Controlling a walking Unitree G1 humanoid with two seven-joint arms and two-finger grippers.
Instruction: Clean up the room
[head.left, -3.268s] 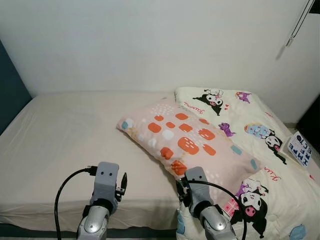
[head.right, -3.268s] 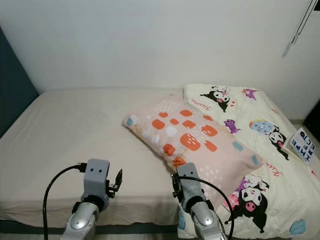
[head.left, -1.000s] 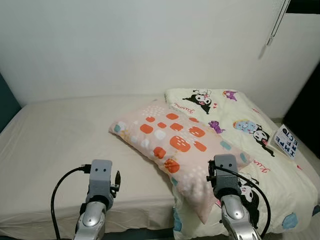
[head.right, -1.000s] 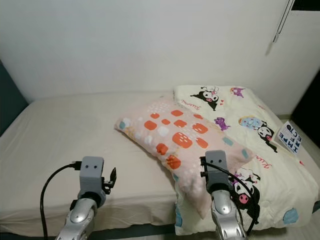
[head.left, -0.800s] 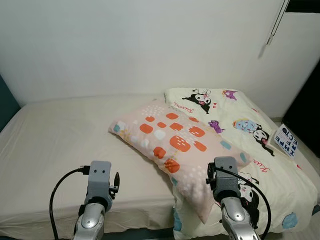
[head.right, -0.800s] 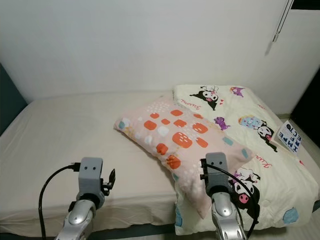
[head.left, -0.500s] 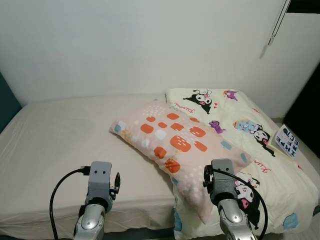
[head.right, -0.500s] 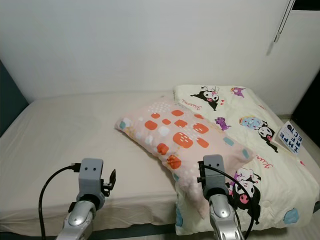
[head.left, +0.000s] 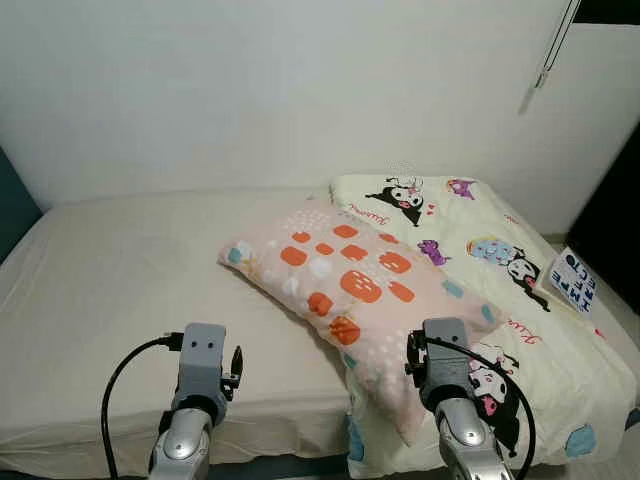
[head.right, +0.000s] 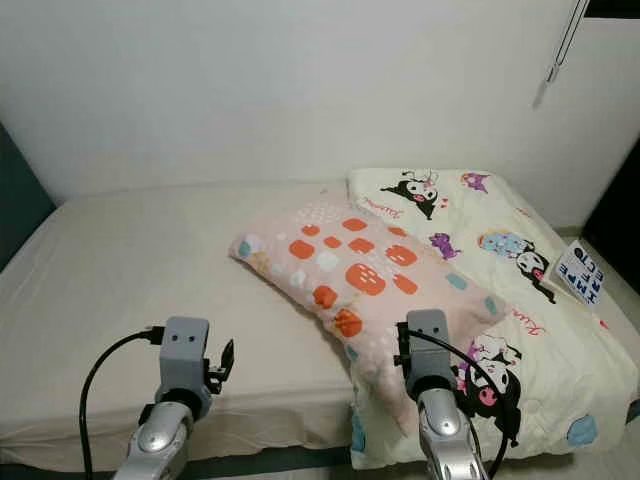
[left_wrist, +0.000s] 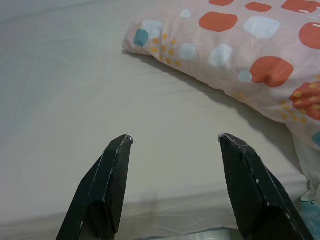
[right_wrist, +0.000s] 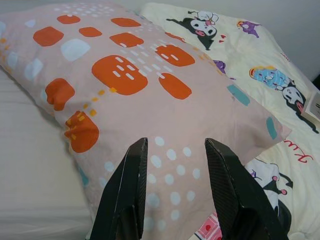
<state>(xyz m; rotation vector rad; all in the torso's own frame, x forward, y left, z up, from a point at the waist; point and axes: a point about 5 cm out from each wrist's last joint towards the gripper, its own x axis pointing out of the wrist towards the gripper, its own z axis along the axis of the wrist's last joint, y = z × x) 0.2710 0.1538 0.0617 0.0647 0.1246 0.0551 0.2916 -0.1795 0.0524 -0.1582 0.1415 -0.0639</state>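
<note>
a pink pillow (head.left: 360, 295) with orange and white patches lies slantwise across the bed (head.left: 120, 290), its lower end resting on a cream cartoon-print quilt (head.left: 520, 300) that covers the bed's right side. the right gripper (right_wrist: 175, 147) hovers just above the pillow's near end, fingers parted and holding nothing. the left gripper (left_wrist: 175, 140) hangs over the bare beige sheet near the bed's front edge, fingers spread wide and empty, the pillow's corner ahead of it. a printed booklet (head.left: 570, 283) lies at the quilt's far right edge.
</note>
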